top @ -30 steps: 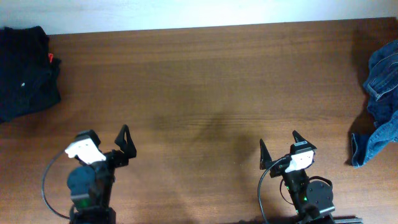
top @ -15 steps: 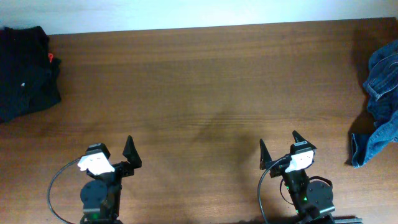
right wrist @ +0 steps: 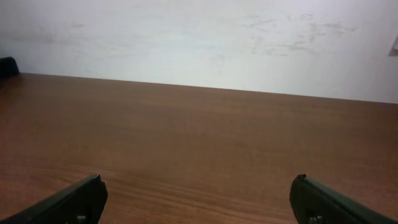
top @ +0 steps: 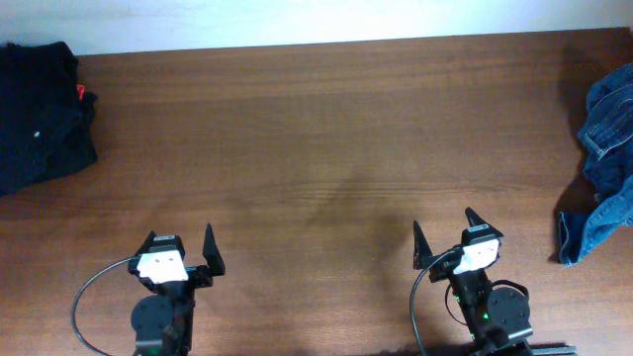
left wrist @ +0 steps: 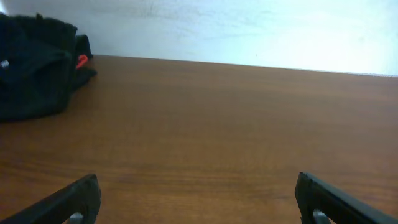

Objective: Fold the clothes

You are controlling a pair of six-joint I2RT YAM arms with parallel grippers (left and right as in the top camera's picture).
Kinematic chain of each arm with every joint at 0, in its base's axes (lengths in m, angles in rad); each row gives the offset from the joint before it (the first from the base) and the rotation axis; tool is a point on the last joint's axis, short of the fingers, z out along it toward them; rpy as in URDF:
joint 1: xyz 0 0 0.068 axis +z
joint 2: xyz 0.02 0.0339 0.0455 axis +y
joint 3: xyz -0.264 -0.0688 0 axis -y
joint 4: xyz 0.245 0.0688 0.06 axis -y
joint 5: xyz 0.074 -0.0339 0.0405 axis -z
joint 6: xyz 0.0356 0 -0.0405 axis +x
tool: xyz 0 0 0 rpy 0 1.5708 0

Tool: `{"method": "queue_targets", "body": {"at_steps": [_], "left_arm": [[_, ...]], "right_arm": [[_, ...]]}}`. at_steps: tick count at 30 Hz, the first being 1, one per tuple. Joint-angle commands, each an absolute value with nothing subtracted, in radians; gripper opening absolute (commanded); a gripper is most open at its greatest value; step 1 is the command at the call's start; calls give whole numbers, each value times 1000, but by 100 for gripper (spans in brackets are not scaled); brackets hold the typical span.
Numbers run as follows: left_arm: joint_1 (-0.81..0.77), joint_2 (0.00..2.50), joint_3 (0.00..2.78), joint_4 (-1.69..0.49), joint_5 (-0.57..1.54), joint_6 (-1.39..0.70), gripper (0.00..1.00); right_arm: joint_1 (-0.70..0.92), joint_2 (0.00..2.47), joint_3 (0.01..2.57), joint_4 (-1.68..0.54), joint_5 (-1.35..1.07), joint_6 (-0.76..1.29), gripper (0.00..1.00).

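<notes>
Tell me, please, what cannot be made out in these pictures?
Black clothes pile: overhead, cut by the left edge; left wrist view too dark to tell garments apart.
Denim garment: overhead, cut by the right edge; kind unclear.
Red spot on the black pile: too small to identify.

Place: a robot workbench, likely a lab or test room.
Surface: brown wooden table (top: 316,129), its grain showing.
Backdrop: plain white wall (right wrist: 199,37), faintly scuffed, meeting the table's far edge.
Equipment: two small black robot arms at the near edge, the left arm (top: 158,316) and the right arm (top: 485,302), with a loose black cable (top: 76,302).
Props: dark clothes (top: 40,114) heaped at one end, blue denim (top: 605,158) at the other.
</notes>
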State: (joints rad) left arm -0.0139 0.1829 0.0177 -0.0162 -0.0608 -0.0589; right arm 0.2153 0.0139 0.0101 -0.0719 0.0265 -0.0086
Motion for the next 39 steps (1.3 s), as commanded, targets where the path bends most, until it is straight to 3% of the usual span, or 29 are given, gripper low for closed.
{"method": "queue_targets", "body": {"at_steps": [1, 12, 39], "left_arm": [[-19, 140, 9, -49, -68, 45, 99], [-22, 4, 9, -79, -61, 85, 99], [-69, 5, 9, -79, -60, 84, 99]], "right_arm": [[207, 4, 6, -79, 35, -15, 99], [207, 4, 6, -79, 35, -15, 99], [207, 4, 6, -79, 35, -15, 98]]}}
